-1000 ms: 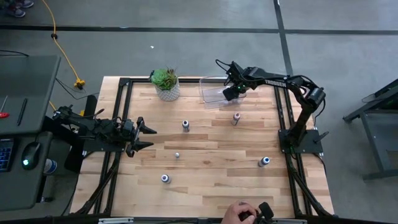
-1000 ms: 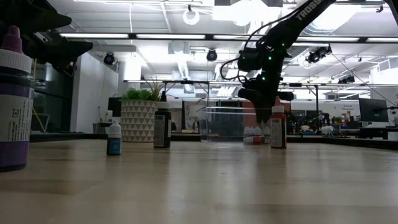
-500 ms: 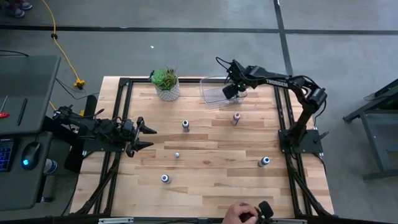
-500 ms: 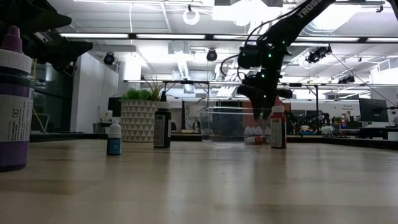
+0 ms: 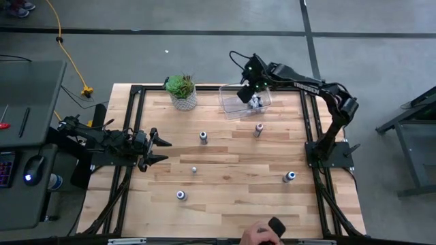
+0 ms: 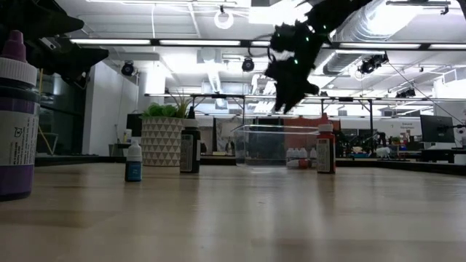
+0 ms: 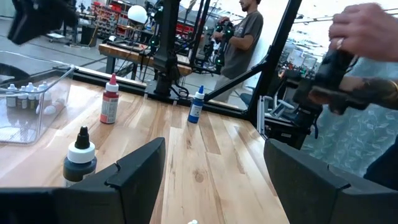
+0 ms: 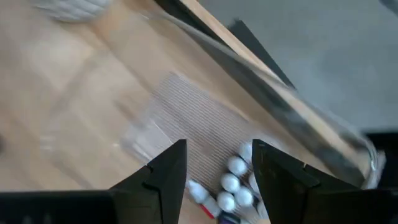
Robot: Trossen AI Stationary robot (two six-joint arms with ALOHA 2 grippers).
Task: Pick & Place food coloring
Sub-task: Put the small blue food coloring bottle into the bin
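Your right gripper [image 8: 214, 163] hangs above the clear bin [image 5: 231, 102], fingers parted and empty, food coloring [image 8: 233, 186] below.

A grey concrete floor [image 5: 204, 54] crossed by dark seams surrounds the butcher-block table [image 5: 225, 204]; a yellow cable [image 5: 65, 47] snakes across it; a grey desk [image 5: 27, 88] stands beside the table; overhead, strip lights [image 6: 189, 42] and white ducting [image 6: 408, 18] line the ceiling; workbenches [image 7: 124, 53] fill the workshop beyond.
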